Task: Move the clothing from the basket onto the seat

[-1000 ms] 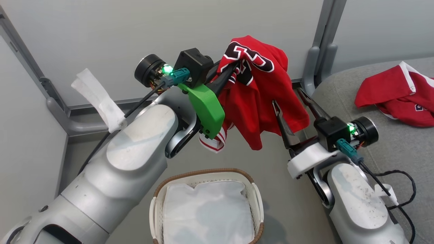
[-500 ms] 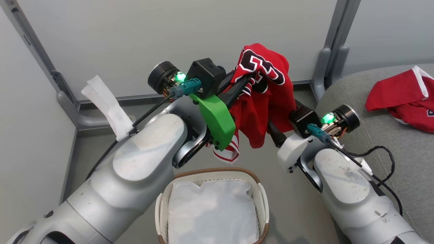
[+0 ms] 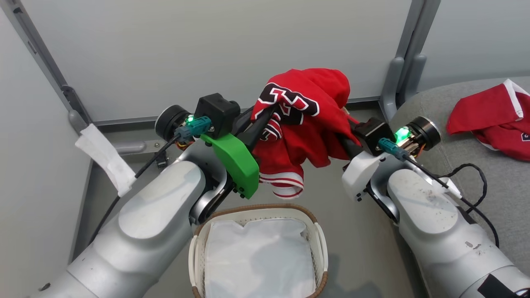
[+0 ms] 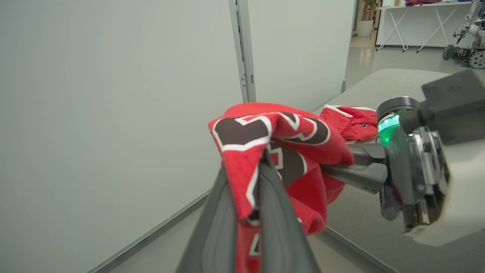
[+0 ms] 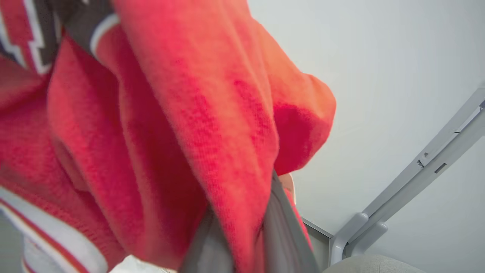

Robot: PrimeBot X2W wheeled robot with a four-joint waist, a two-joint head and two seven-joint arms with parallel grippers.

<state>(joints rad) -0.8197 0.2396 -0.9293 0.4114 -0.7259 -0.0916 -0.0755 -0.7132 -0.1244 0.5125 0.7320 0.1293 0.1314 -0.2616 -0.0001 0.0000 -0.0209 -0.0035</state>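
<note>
Pinching a fold of the jersey (image 3: 308, 124) tight between its fingers, the left pincer (image 4: 244, 178) holds it above the basket (image 3: 252, 209). The right pincer (image 5: 242, 212) is closed on the far side. The loose hem hangs low, so it could snag the basket or slip free short of the seat (image 3: 476, 149), where the other garment (image 3: 492, 116) lies.

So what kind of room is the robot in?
Probably a robot test lab, not a home: plain grey partition walls, another wheeled robot by a table beyond them, and a laundry basket set near a seat.
</note>
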